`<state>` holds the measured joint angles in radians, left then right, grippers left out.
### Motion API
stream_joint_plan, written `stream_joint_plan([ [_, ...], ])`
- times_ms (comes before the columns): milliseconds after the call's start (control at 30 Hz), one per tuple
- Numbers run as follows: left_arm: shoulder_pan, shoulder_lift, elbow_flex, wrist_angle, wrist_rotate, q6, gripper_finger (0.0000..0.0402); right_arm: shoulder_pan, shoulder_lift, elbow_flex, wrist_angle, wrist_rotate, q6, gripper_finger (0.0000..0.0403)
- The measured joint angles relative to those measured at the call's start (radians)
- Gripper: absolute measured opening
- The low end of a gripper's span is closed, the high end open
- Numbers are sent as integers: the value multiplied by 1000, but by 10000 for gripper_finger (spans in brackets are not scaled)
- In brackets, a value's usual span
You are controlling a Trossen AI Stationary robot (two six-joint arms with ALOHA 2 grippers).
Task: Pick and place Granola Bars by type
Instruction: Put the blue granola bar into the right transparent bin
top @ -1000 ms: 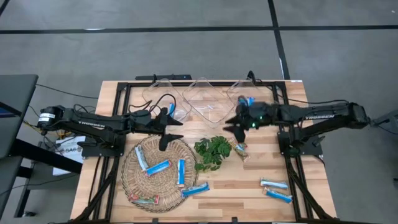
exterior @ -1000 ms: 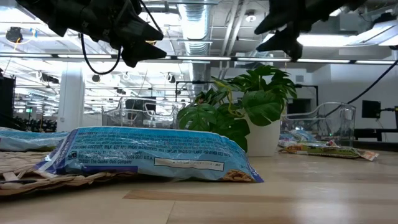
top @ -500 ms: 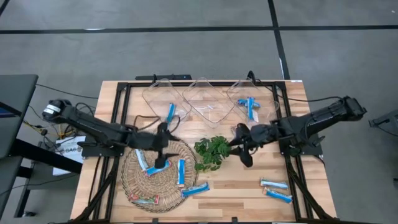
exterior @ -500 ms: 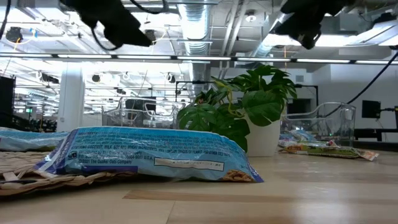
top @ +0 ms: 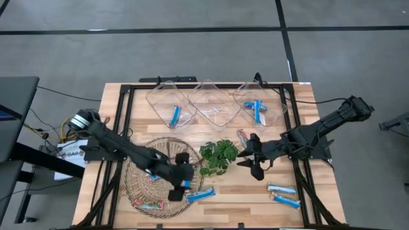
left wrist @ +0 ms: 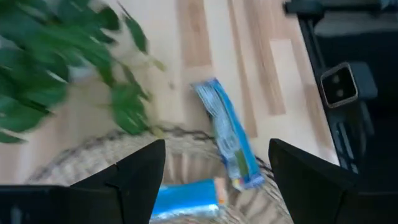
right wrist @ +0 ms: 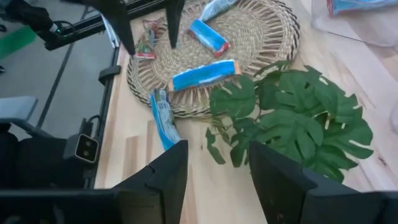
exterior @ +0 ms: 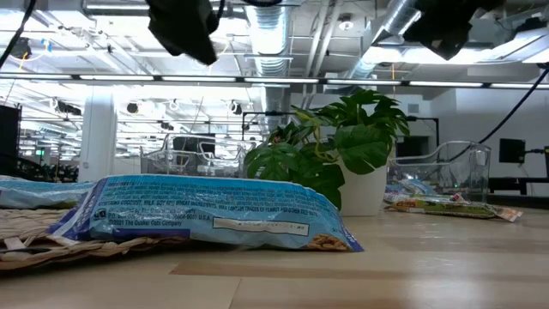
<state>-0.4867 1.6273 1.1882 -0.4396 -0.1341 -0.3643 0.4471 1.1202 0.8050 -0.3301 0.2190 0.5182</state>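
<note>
While both arms hung over the table (top: 281, 207) with nothing in their grip, the sorting looked to be between picks: each gripper seemed to be closing in on a fresh bar.

The woven mat (top: 137, 176) near the table's front-left corner carried several granola bars. The left gripper (top: 181, 184) hovered over the mat's right rim, its fingers spread wide and empty; below it lay a blue bar (left wrist: 227, 134) half on the mat's rim, half on bare wood, its long axis running roughly along the table's front edge. Another blue bar (left wrist: 186, 198) lay just inside the mat. The next move, I judged, called for lowering across the rim bar's short side.

The right gripper (top: 254, 161) hung near the table's middle, beside the leafy plant (top: 217, 156), fingers part-open and holding nothing. A multicoloured bar (top: 244, 136) lay just behind it (likely its target), slanted toward the back edge.

Two of the clear bins along the back edge already held blue bars (top: 176, 115). Two more blue bars (top: 282, 189) lay near the front-right corner.
</note>
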Motion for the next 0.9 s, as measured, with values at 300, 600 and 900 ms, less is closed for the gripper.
stream_joint_plan([
  [300, -32, 201, 144, -14, 44, -91, 279, 36, 0, 0, -41, 12, 5, 159],
  [600, -20, 346, 149, -11, 33, -154, 279, 104, 0, 0, -70, 26, 17, 159],
  [900, -18, 390, 149, -12, 51, -179, 279, 107, 0, 0, -85, 45, 24, 159],
])
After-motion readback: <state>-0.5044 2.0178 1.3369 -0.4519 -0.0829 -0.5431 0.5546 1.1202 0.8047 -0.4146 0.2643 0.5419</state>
